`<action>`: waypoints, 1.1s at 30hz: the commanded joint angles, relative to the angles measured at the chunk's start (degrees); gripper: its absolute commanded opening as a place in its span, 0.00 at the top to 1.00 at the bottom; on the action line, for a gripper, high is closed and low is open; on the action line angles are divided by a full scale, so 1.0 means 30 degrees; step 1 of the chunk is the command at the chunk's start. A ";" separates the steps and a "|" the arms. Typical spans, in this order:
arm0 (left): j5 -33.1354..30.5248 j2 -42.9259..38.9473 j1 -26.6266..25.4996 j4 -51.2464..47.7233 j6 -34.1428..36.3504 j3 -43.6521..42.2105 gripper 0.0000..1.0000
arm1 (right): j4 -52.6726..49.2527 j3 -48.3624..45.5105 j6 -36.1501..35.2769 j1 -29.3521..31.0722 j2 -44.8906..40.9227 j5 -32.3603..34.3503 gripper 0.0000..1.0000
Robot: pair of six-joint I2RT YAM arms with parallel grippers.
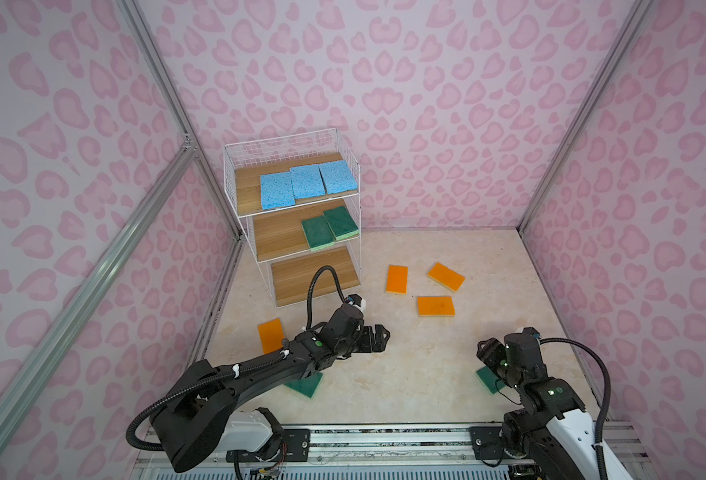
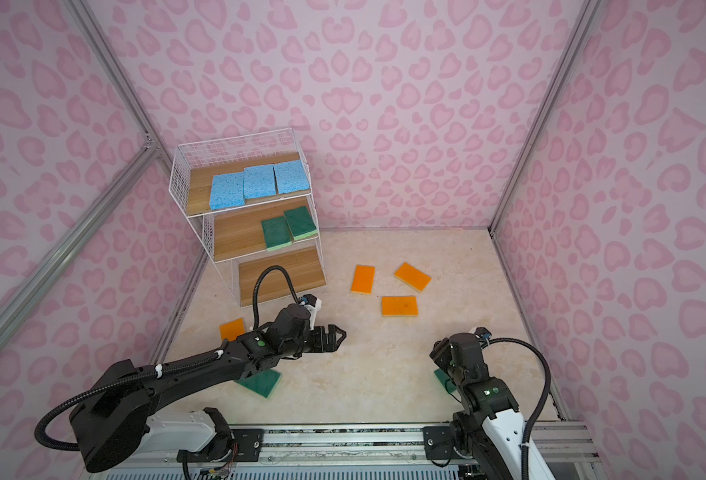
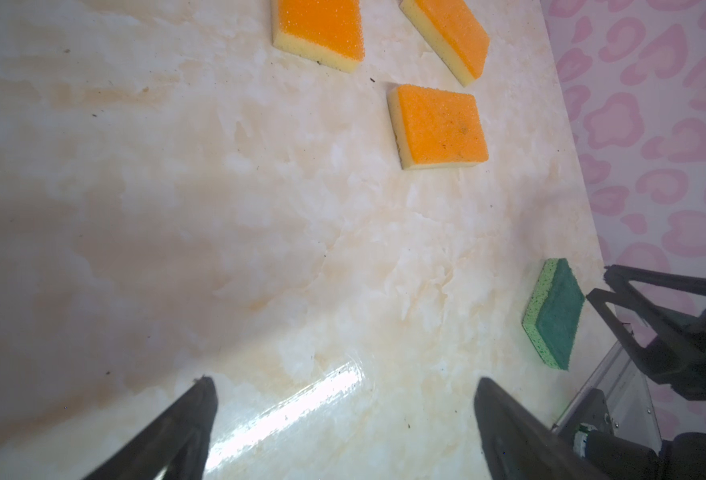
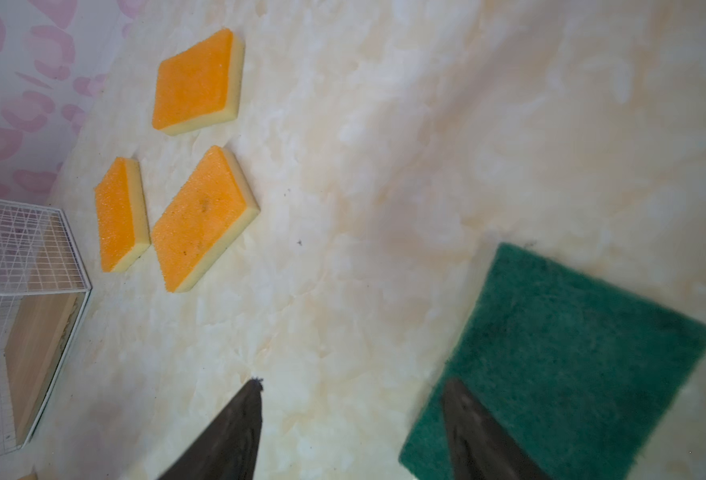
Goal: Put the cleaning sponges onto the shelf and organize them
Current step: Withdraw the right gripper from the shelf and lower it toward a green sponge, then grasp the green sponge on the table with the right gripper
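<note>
The left gripper [image 1: 378, 337] hangs over the middle of the pale marbled tabletop [image 1: 405, 374]. Its jaws are spread wide, with only bare surface between them, plain in the left wrist view. The right gripper [image 4: 353, 382] also stands open, with nothing between its black fingers [image 4: 235, 432]. One finger crosses in front of a dark green rectangular sponge [image 4: 571, 353]; whether it touches, I cannot tell.

In both top views that sponge [image 1: 488, 381] is mostly buried under the right arm, with one corner showing and its long side slantwise. A second dark green sponge [image 1: 306, 385] pokes out from beneath the left arm, only a wedge of it visible. An orange sponge with a yellow base [image 1: 270, 334] lies near the table's left edge. Its near end is cut off by the same arm, and its long axis points roughly toward the shelf.

Three more orange sponges sit apart in the open: one [image 1: 397, 279] lengthwise toward the back wall, one [image 1: 446, 276] slanted, one [image 1: 435, 306] crosswise.

The white wire-grid shelf with wooden boards [image 1: 230, 178] stands at the back left. Three speckled light blue sponges [image 1: 307, 182] lie flat side by side on its top board, long axes front to back. Two dark green sponges [image 1: 316, 232] sit likewise at the right end of the middle board. The bottom board [image 1: 297, 282] is partly crossed by the left arm's cable loop.
</note>
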 commanded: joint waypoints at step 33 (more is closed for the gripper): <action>0.0289 -0.2570 0.0552 0.0529 -0.0823 -0.3067 0.00 | 1.4574 0.6347 0.1111 0.9111 1.8442 -0.5672 0.32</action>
